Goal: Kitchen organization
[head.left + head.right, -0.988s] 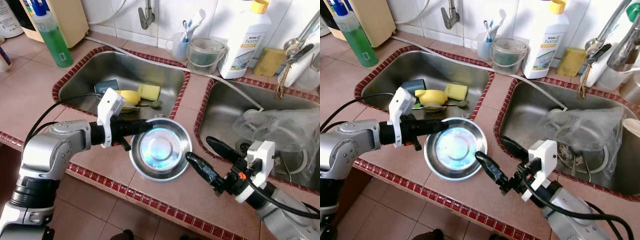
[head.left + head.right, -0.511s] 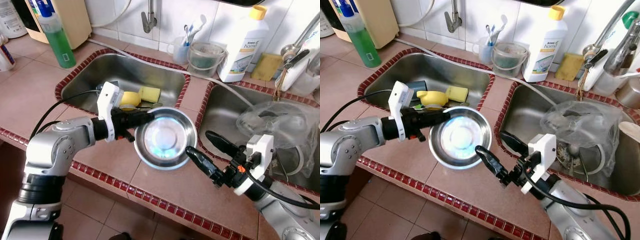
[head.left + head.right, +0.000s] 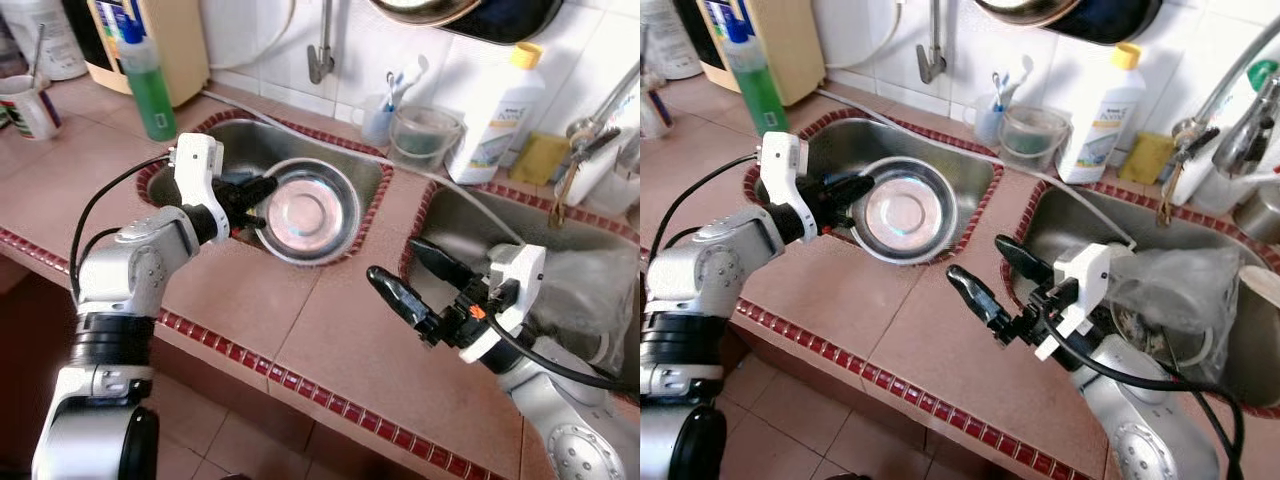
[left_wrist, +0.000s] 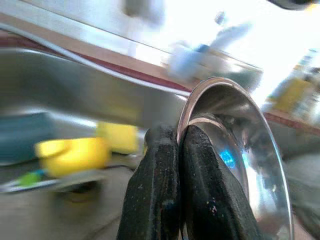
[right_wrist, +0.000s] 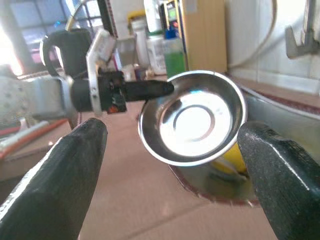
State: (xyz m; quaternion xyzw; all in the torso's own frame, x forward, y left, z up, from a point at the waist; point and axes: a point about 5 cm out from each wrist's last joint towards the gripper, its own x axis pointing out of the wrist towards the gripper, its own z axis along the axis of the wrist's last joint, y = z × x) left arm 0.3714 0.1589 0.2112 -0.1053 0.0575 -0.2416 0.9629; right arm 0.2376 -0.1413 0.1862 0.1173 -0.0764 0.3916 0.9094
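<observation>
The left claw [image 3: 258, 187] was clamped shut on the rim of the bowl [image 3: 307, 210], both fingers [image 4: 165, 190] pinching the thin steel edge from the left. That edge grip let the arm carry the bowl clear of the worktop [image 3: 300, 330] without reaching inside it. The bowl hung over the near right part of the left sink [image 3: 235, 145], above the sink's red tile border. It was tipped so that its hollow faced up and toward the robot, the rim plane sloping rather than level. Being round, it had no long axis. Judging from the pose, it was being brought to the sink for washing.

The right claw [image 3: 412, 277] hovered over the worktop at the near left corner of the right sink [image 3: 480, 215]. Its fingers [image 5: 75, 175] were spread wide and held nothing, probably kept ready as a support.
</observation>
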